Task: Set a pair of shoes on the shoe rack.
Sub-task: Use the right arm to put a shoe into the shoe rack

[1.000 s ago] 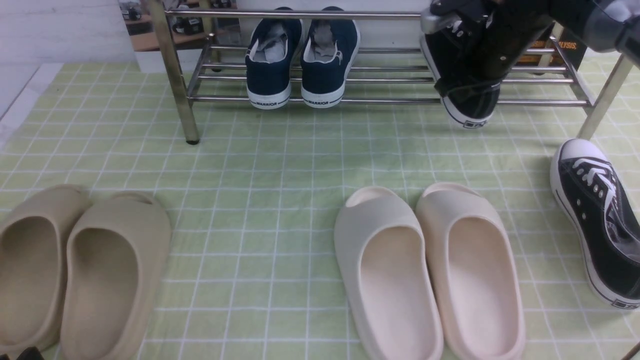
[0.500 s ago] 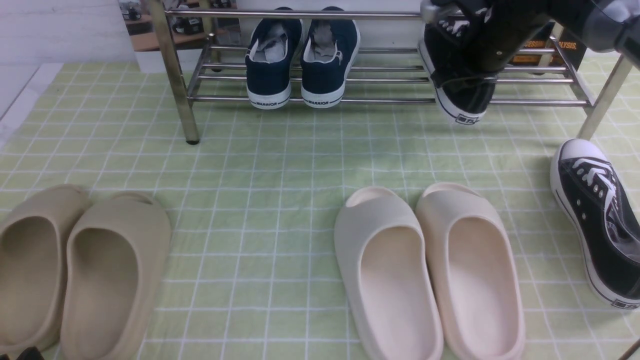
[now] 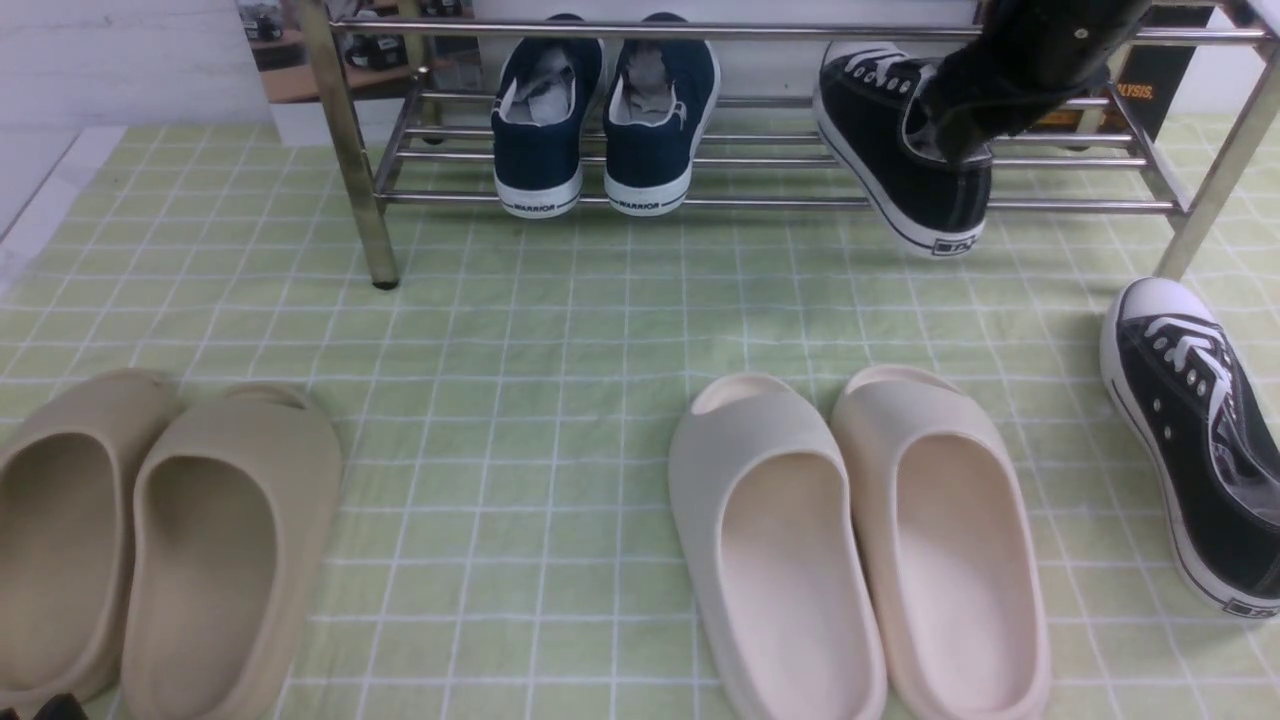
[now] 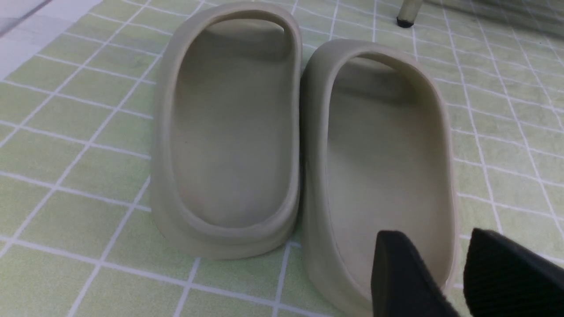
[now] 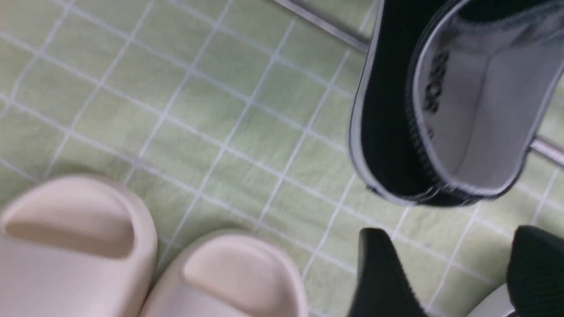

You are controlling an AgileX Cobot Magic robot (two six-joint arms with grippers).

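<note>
Front, shoe rack [image 3: 760, 203]: the first black sneaker [image 3: 890, 160] is up on the bars at the right end, toe to the far side. Its heel pokes out past the near rail.
Front, right arm [image 3: 1040, 50]: it reaches down from the top right to just over that sneaker's collar. The claw itself can't be made out from here.
Front, second black sneaker [image 3: 1190, 450]: it lies on the checked cloth [image 3: 560, 330] at the near right, outside the rack and not yet placed.
Front, progress: half the pair is home by the look of it. One shoe is left to fetch and set beside its mate.
Front, open room: there's a bare stretch of bars between the navy sneakers [image 3: 600, 120] and the black one. A slot at least as wide lies between it and the rack's right leg [image 3: 1205, 180]. The top rail hangs low over both.
Front, floor traffic: the cream slippers [image 3: 860, 540] sit just left of the loose sneaker, so that side is tight.
Left wrist, left gripper [image 4: 458, 277]: jaws apart and empty, hovering over the heel end of the beige slippers [image 4: 299, 132].
Right wrist, right gripper [image 5: 458, 281]: jaws spread wide with nothing between them. The sneaker's grey-lined heel sits just beyond the tips.
</note>
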